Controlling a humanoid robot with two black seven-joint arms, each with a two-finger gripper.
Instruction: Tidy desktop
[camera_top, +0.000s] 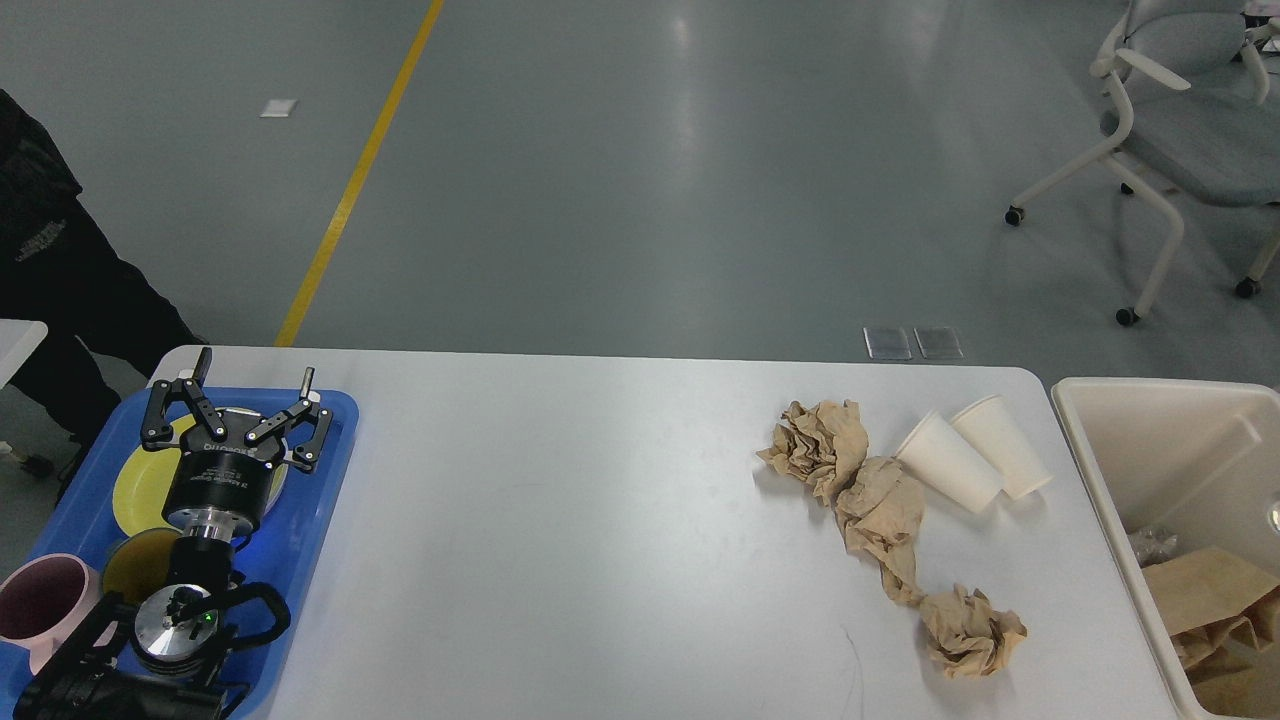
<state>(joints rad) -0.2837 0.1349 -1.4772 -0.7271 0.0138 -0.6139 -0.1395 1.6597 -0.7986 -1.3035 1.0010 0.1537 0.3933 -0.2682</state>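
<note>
The large white rectangular bench (600, 540) with rounded corners, the desktop we are tidying, is filling the lower part of the head view, and litter is lying on its right side. Three crumpled brown paper wads (880, 520) are trailing in a loose chain, the middle one touching a pair of white paper cups (972, 460) tipped on their sides. Just beside the bench's right edge a cream-coloured plastic bin (1100, 480) is holding brown paper scraps. At the left end a blue plastic tray (310, 540) is carrying a yellow plate (130, 490) and a pink mug (40, 600), and our left end effector (250, 400) is hovering over it with its fingers spread wide and gripping nothing. Our right end effector is out of sight. We judge the clearing as part done. The risks from here: the cups are lying loose and could roll off the far edge if nudged, and a wad pinched shallowly could slip free short of the bin.
</note>
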